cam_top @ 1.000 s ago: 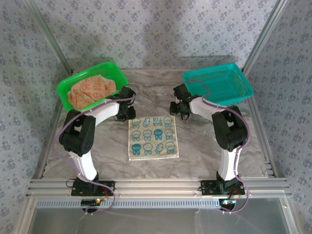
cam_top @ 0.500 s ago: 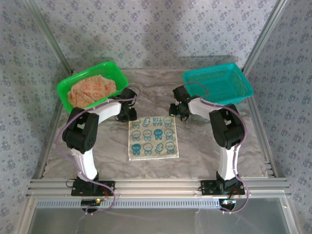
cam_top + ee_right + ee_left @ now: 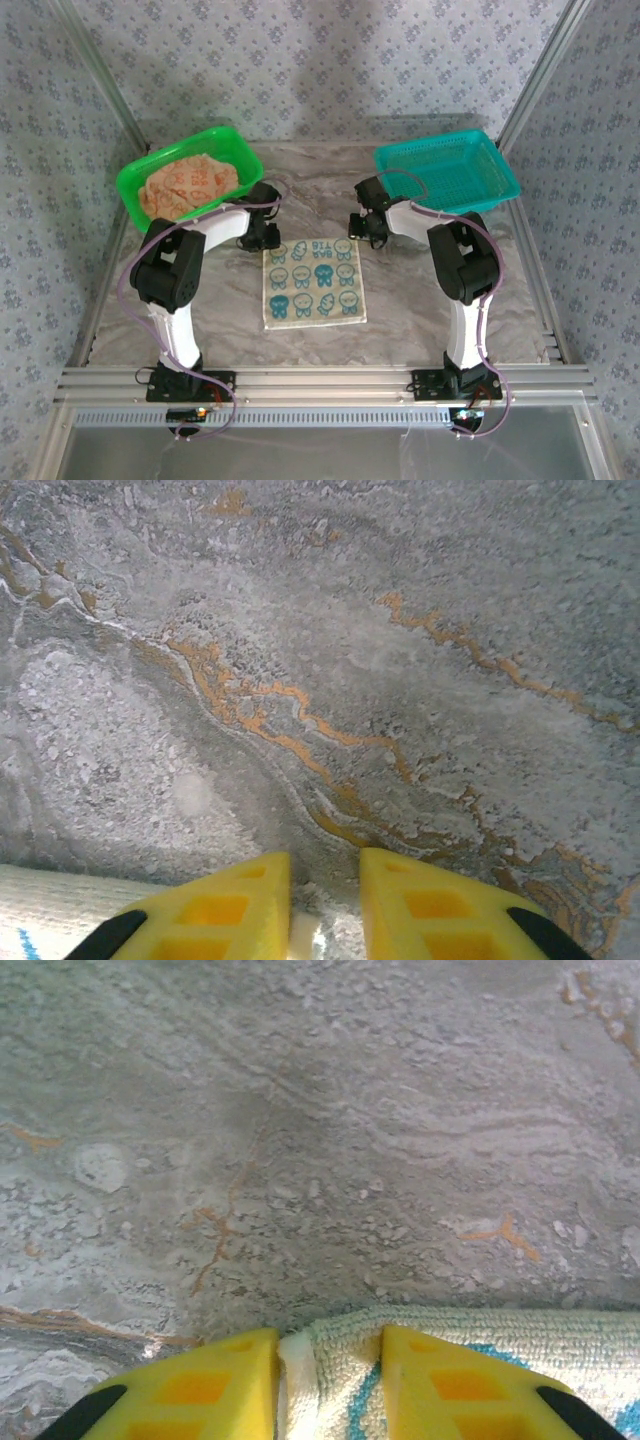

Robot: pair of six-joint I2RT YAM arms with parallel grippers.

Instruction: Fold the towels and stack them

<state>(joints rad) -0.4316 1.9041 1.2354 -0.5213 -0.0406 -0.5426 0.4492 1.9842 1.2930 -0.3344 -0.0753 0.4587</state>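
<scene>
"Top external view — where does the towel [image 3: 314, 283] lie?"

"Flat on the bench [image 3: 410, 300] between the two arms, cream with teal figures, print side up. An orange towel [image 3: 185, 185] sits crumpled in the green basket [image 3: 127, 190] at the far left. The teal basket [image 3: 445, 165] stands at the far right."

"And the pincers?"

"The left pincer [image 3: 266, 238] is down at the towel's far left corner, and the right pincer [image 3: 364, 232] is at its far right corner."

"What does the left wrist show?"

"The left pincer [image 3: 328, 1345] is still partly open at the towel [image 3: 480, 1335] — the corner fills the gap between the yellow fingers [image 3: 200, 1390], and its edge stands bunched against the left one. Marble bench lies beyond."

"Right wrist?"

"The right pincer [image 3: 325, 865] has its fingers [image 3: 440, 910] close together over the bench [image 3: 350, 630], with a pale scrap in the gap at the bottom edge. The towel [image 3: 50, 905] shows at the lower left, beside the left finger. Whether that pincer grasps the cloth or only stands over it, I cannot tell."
</scene>
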